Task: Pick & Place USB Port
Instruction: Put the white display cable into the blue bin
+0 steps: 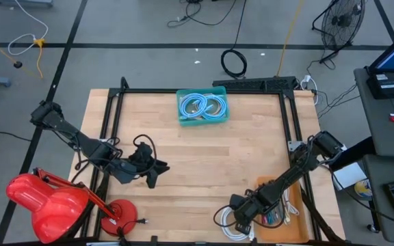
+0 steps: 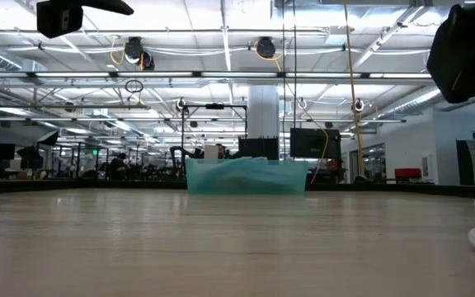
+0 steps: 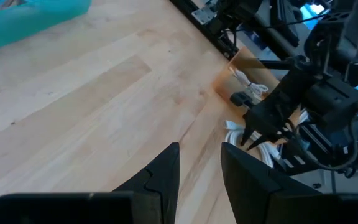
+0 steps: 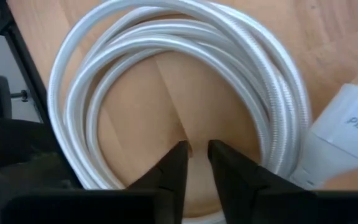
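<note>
High view puts the right pincer (image 1: 241, 220), slightly parted, over the white cable coil (image 1: 230, 222) near the table's (image 1: 204, 157) front edge.

looks like a big open industrial lab or warehouse-style robotics workspace. the low view shows a high ceiling with exposed pipes and strip lights (image 2: 221, 74), plus rows of other workstations. from above there's a grey concrete floor (image 1: 149, 27), a standing fan (image 1: 340, 20) and loose cables (image 1: 234, 63).
</note>
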